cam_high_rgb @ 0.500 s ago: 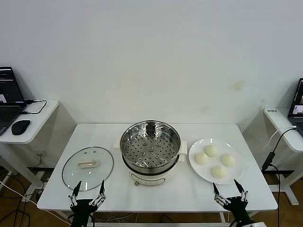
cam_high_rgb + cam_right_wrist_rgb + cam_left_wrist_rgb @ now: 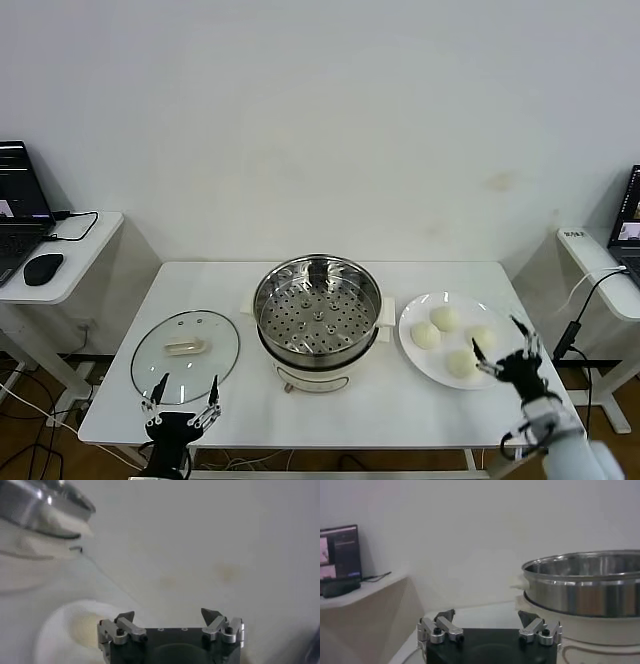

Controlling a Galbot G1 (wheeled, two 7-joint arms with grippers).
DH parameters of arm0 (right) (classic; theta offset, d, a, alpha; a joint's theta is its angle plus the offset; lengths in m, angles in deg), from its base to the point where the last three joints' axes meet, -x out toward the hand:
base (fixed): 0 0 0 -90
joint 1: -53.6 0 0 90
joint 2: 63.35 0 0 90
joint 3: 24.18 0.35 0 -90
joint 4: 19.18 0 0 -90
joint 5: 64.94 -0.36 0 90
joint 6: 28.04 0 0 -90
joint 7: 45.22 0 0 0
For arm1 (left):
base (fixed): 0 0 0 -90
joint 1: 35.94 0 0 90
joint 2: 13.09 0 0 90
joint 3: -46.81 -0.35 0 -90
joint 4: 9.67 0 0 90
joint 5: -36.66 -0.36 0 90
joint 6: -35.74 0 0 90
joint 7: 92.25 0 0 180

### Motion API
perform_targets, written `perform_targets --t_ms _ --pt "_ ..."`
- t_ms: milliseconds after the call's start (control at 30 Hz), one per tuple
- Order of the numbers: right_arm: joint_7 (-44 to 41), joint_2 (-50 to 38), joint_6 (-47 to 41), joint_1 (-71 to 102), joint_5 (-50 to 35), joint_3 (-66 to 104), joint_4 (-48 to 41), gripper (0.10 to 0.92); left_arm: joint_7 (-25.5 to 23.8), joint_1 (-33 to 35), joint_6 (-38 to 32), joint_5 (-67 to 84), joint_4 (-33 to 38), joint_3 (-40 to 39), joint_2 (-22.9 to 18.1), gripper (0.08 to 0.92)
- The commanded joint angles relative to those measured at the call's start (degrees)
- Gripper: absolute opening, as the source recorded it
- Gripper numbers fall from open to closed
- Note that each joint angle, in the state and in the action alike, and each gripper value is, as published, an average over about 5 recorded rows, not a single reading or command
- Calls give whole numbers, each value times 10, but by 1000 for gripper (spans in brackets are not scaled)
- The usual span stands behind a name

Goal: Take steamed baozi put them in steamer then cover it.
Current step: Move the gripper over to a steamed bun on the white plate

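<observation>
Low at the left of the head view, the left hand (image 2: 182, 397) hangs at the near edge of the white bench (image 2: 330, 400), its fingers spread and holding nothing, just below the cover (image 2: 186, 354). That glass lid lies flat on the bench at lower left, its cream handle up. At the centre stands the steamer (image 2: 317, 318), uncovered, its perforated tray bare. To the right of it, a white plate (image 2: 420, 310) carries the steamed baozi (image 2: 426, 336); three show clearly, and a fourth may be partly hidden behind the right hand (image 2: 499, 342). That hand hovers over the right side of the plate at lower right of the frame, fingers splayed wide, gripping nothing. Its wrist view shows the two fingertips well apart above a pale blurred bun.
</observation>
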Motion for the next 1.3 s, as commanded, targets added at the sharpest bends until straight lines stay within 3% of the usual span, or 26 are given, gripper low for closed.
perform_targets --t_ms 33,367,533,733,900,1300 --pt "-81 -108 -27 -122 87 -45 -59 823 1 -3 7 -26 -2 2 2 823" --pt "-302 -204 -74 -428 -2 -354 -193 823 11 1 12 -34 3 4 2 823" --pt "-392 -187 -60 -608 -62 -548 -272 823 13 1 15 -34 2 8 5 823" --pt "-469 -136 -20 -723 -57 -689 -356 823 14 2 19 -32 2 13 9 823" --pt "-493 -117 -13 -742 -63 -732 -385 823 13 2 22 -30 4 19 13 823" --pt "-460 -53 -19 -722 -61 -742 -427 823 10 3 30 -29 16 22 17 823"
